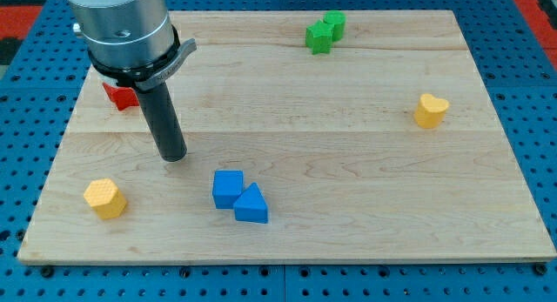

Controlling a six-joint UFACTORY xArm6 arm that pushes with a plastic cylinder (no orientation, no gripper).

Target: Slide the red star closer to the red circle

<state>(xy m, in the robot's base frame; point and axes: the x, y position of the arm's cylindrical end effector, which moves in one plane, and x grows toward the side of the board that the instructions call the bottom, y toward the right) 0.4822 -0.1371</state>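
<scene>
A red block (120, 96), by its points the red star, lies at the view's upper left, partly hidden behind the arm's grey body (122, 28). No red circle shows; it may be hidden behind the arm. My tip (174, 156) rests on the board, below and to the right of the red block, with a clear gap between them.
A blue cube (227, 188) and a blue triangle (251, 204) touch near the bottom middle. A yellow hexagon (104, 197) lies at the bottom left. A yellow heart (430, 110) is at the right. Two green blocks (324, 31) sit at the top. The wooden board (348, 145) ends on all sides.
</scene>
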